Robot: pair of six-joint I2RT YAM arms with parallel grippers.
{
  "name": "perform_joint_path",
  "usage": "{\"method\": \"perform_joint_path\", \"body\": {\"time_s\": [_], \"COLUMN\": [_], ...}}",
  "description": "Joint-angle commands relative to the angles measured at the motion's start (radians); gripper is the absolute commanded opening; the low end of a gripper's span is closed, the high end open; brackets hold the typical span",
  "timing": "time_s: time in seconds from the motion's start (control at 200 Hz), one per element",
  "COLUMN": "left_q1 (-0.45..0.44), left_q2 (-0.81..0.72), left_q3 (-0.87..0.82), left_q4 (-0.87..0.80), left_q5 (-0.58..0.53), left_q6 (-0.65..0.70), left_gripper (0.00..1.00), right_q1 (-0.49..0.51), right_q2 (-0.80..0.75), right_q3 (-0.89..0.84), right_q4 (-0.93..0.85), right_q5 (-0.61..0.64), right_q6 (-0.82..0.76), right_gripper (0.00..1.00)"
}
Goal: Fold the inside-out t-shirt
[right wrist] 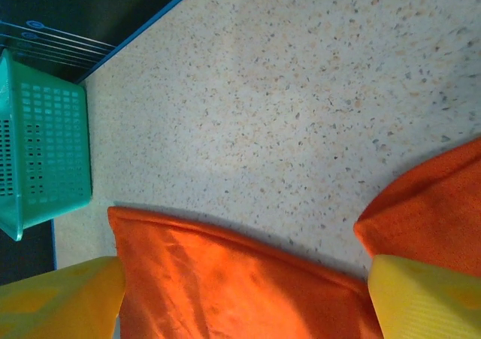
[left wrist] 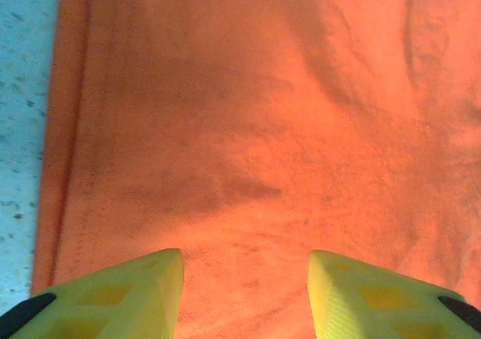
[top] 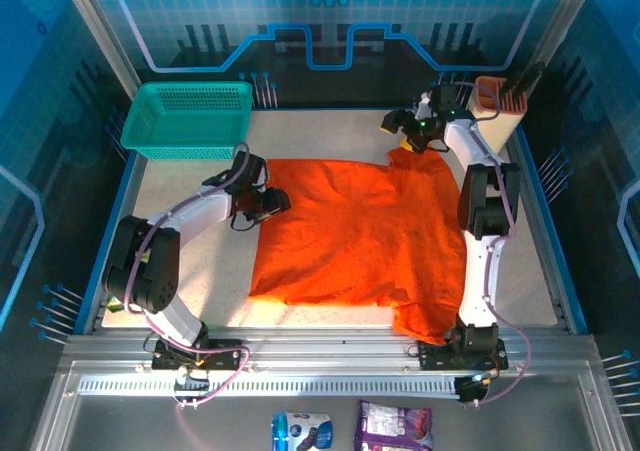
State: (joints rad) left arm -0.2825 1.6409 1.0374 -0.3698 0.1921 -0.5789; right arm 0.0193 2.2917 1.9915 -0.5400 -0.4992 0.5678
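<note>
The inside-out t-shirt (top: 360,231) lies spread flat on the speckled table, bright orange-red, with one corner reaching the near edge at the right. My left gripper (top: 275,203) is at the shirt's left side. In the left wrist view its yellow fingers stand apart over flat cloth (left wrist: 248,128), left gripper (left wrist: 246,298) open with nothing pinched. My right gripper (top: 402,131) is at the shirt's far right corner. In the right wrist view the right gripper (right wrist: 244,301) is open wide over the shirt's far hem (right wrist: 225,279), with bare table beyond.
A teal mesh basket (top: 190,119) stands at the back left and shows in the right wrist view as a basket (right wrist: 41,158) at the left. A tan holder (top: 495,106) sits at the back right. Two packets (top: 350,429) lie in front of the arm bases.
</note>
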Motion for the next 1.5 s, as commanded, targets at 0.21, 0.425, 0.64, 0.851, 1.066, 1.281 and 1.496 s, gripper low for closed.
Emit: {"method": "perform_joint_path", "body": {"time_s": [0.21,0.425,0.64,0.851,1.066,1.281,1.496], "left_q1": [-0.043,-0.046,-0.024,0.043,0.087,0.088,0.047], "left_q2": [-0.012,-0.004,0.018,0.066,0.140,0.104,0.000], "left_q3": [-0.052,-0.089,-0.117,-0.093,0.007,0.124,0.173], "left_q4": [0.017,0.031,0.058,0.068,0.040,-0.027,-0.075], "left_q5": [0.037,0.032,0.025,0.027,0.025,0.022,0.023], "left_q6": [-0.034,-0.044,-0.056,-0.037,0.002,0.031,0.036], "left_gripper": [0.48,0.48,0.48,0.48,0.48,0.48,0.48], "right_q1": [0.007,0.014,0.010,0.010,0.013,0.007,0.012], "right_q2": [-0.041,0.055,0.144,0.261,0.431,0.460,0.175], "right_q3": [-0.110,-0.090,-0.087,0.016,0.301,0.485,0.277], "right_q4": [-0.070,-0.004,0.070,0.180,0.149,0.041,-0.020], "right_q5": [0.043,-0.050,-0.028,-0.078,-0.104,-0.125,-0.112], "right_q6": [-0.071,-0.017,0.056,0.138,0.170,0.132,0.055], "right_gripper": [0.85,0.84,0.84,0.84,0.84,0.84,0.84]}}
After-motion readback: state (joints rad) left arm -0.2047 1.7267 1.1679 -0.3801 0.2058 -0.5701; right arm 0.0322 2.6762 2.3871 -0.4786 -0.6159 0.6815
